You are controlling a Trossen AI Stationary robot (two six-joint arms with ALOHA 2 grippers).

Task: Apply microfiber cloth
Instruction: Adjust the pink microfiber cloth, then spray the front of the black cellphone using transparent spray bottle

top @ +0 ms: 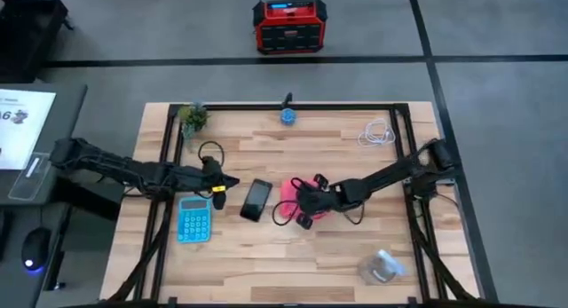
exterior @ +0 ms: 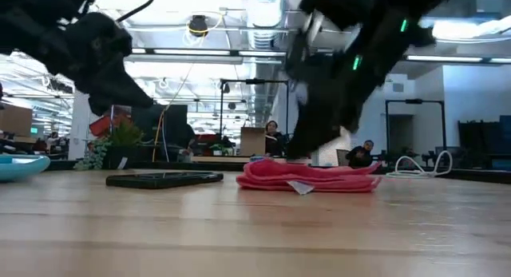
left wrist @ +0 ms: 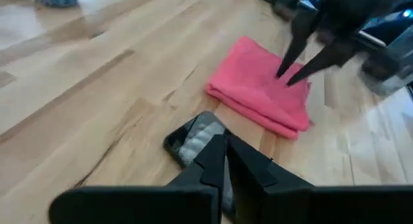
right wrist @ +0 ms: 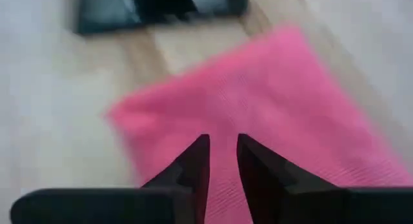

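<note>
- Microfiber cloth [top: 289, 192]: pink-red, folded into a flat rectangle, lying mid-desk just right of the black phone [top: 256, 200], not touching it.
- Shape in high view: nearly square, not elongated like the phone beside it.
- In left wrist view, cloth [left wrist: 261, 87] reads as a neat folded pad, doubled edges stacked on the sides nearest that camera, corners rounded.
- In low view, cloth [exterior: 307, 178] sits low and layered, a small pale tag sticking out at its front edge.
- Fine woven texture visible in right wrist view [right wrist: 284, 101]; no visible stains.
- Right end effector [top: 304, 204]: directly over the cloth, angled down onto it; fingers [right wrist: 193, 166] close together with a narrow gap, tips at the cloth surface. Pinching fabric or only touching: cannot tell.
- Left end effector [top: 219, 185]: hovering just left of the phone, above the light blue calculator [top: 194, 218]; fingers [left wrist: 213, 159] pressed together, holding nothing.
- Phone lies flat, screen up, between calculator and cloth.
- Farther out on the desk [top: 266, 264]: small plant [top: 193, 117] at back left, blue object [top: 288, 114] at back centre, white cable [top: 378, 133] at back right, clear object [top: 380, 267] at front right.
- Red and black box [top: 286, 27] on the floor beyond the desk.
</note>
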